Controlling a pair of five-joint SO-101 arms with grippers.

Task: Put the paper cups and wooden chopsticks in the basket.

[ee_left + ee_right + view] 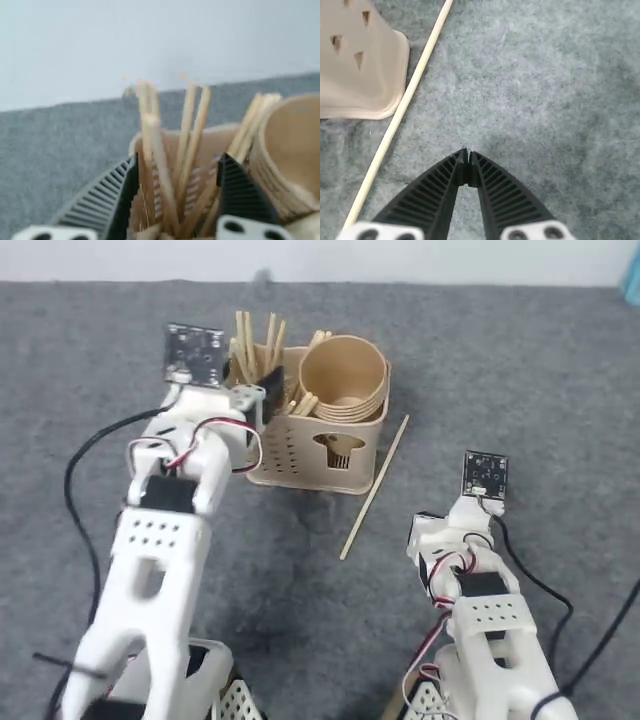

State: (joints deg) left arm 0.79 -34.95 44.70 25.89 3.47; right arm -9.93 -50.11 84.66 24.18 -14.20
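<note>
Chopsticks stand upright in the far left part of the basket, leaning at loose angles. The cups sit nested in 1 stack in its right part. 1 stray chopstick lies on the carpet just right of the basket, running from near the basket's far right corner down toward the near side, close to the basket's wall.

The left gripper hangs over the basket's left part with its jaws wide apart, the standing chopsticks between them and no firm pinch visible. The right gripper sits low over bare carpet with its jaws pressed together and nothing in them. It is right of the stray chopstick and near it.

By my reading, the cups are done and the job is nearly finished. The step in hand looks like dropping off a bundle of chopsticks, which leaves the stray one to collect.

The right arm is the nearer one for that pickup. It would need to part its jaws, shift left until they straddle the thin stick, and close squarely on it. It would then lift and tilt the stick to clear the basket's rim.
</note>
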